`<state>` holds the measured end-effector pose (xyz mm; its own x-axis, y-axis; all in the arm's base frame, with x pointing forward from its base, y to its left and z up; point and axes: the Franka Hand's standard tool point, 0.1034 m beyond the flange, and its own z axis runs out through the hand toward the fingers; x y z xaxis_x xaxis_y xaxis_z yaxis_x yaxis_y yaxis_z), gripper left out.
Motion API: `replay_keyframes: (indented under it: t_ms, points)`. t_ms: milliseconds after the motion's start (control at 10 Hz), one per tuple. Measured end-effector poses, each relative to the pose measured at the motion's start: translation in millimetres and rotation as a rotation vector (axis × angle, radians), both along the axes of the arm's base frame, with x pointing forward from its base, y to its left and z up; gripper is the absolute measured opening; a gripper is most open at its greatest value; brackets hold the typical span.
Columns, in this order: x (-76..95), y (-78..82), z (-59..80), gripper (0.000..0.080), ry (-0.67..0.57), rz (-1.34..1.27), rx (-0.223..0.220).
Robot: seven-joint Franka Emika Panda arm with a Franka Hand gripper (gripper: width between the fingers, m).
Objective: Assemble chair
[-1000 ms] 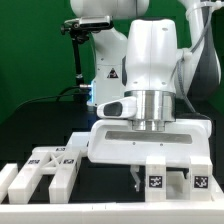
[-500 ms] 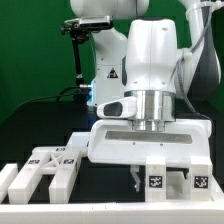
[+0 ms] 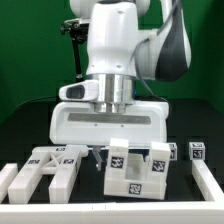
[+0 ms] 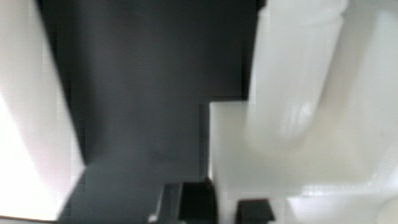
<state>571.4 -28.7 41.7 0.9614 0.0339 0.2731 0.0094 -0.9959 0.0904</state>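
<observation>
In the exterior view a group of chunky white chair parts (image 3: 133, 172) with black-and-white tags hangs from my gripper at the front middle, tilted a little. My gripper (image 3: 101, 156) hangs low just to the exterior view's left of it, its dark fingers nearly shut on the edge of the part. In the wrist view the fingertips (image 4: 187, 200) sit at the frame's edge beside a white chair slab (image 4: 267, 150) with a tall white post (image 4: 302, 60) rising from it. More tagged chair parts (image 3: 50, 165) lie at the exterior view's left.
Two small tagged white blocks stand at the exterior view's right. A low white rail (image 3: 208, 185) borders the dark table there. My own arm's base and a black stand (image 3: 78, 50) are behind, in front of a green backdrop.
The arm has swung well to the exterior view's left. The tagged chair parts that were at the front right are now held up further left, near the middle, and look turned.
</observation>
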Motion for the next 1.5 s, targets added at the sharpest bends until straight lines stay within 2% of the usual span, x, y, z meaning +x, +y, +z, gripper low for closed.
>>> replay_keyframes:
  t_ms: [100, 200, 300, 400, 500, 600, 700, 900, 1100, 1400, 1500]
  points:
    - [-14.0, -2.2, 7.3, 0.0034, 0.106, -0.013, 0.05]
    - [-23.9, -3.5, 22.2, 0.0034, 0.226, -0.009, 0.087]
    - [-22.0, -11.4, 45.3, 0.0034, 0.338, -0.002, 0.092]
    - [-18.0, -16.5, 58.1, 0.0034, 0.454, 0.006, 0.089]
    - [-4.9, -16.2, 57.5, 0.0034, 0.503, 0.017, 0.075]
    - [7.0, -13.4, 49.6, 0.0034, 0.454, 0.029, 0.054]
    - [-10.6, -10.5, 50.3, 0.0034, 0.571, 0.018, 0.078]
    - [-15.2, -8.8, 50.3, 0.0034, 0.716, -0.012, 0.081]
    - [-23.6, 0.0, 55.4, 0.0034, 0.936, -0.049, 0.083]
    - [-38.8, -6.3, 38.4, 0.0034, 1.2, -0.1, 0.076]
    - [-39.3, -6.0, 31.0, 0.0034, 1.253, -0.119, 0.063]
